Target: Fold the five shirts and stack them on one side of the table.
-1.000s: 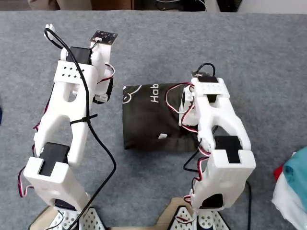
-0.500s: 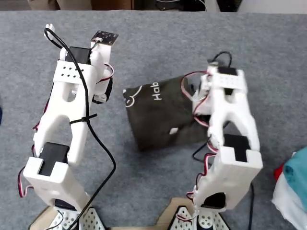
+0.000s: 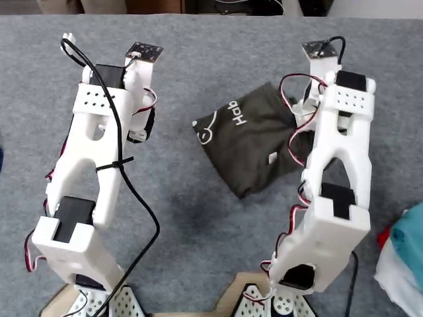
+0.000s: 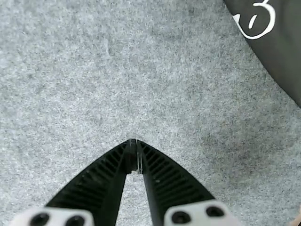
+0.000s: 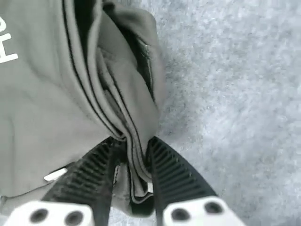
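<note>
A folded black shirt (image 3: 254,142) is seen lying askew on the grey counter (image 3: 211,59), right of centre in the upper half of the high view, with its white-printed corner turned toward the left arm. Its bunched edge is pinched by the right hand (image 5: 134,153), whose fingers are clamped on the layers of cloth. The left hand (image 4: 133,148) is held closed and empty over the counter near that printed corner, and a clothes heap (image 3: 403,254) is found at the lower right edge
</note>
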Controlling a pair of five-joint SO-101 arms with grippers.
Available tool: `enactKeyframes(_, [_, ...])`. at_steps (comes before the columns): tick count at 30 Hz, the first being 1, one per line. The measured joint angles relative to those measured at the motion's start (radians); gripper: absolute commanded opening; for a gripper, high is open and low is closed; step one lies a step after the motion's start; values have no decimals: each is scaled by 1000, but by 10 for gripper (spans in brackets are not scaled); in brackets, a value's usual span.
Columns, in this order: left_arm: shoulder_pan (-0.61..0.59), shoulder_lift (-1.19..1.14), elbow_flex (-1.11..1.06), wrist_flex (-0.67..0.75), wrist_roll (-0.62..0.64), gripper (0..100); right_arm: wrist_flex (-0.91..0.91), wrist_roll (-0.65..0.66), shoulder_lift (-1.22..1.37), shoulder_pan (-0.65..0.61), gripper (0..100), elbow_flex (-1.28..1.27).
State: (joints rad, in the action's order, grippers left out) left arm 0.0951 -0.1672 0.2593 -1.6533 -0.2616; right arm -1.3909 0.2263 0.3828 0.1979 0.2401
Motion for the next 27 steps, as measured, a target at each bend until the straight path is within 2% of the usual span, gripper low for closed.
enactKeyframes(5, [0, 0, -2, 0, 0, 19, -20, 3, 43, 0, 374, 34])
enactKeyframes(7, [0, 0, -2, 0, 0, 19, -34, 2, 43, 0, 468, 49])
enactKeyframes(11, [0, 0, -2, 0, 0, 19, -98, -3, 43, 9, 440, 110])
enactKeyframes(15, [0, 0, -2, 0, 0, 19, -221, -109, 43, 8, 357, 207])
enactKeyframes(19, [0, 0, -2, -3, 0, 19, -359, -322, 43, 8, 285, 264])
enactKeyframes(24, [-12, 0, -2, -18, 0, 19, -373, -626, 48, 8, 267, 218])
enactKeyframes(27, [-51, 0, -2, -18, 0, 19, -319, -778, 60, -11, 267, 141])
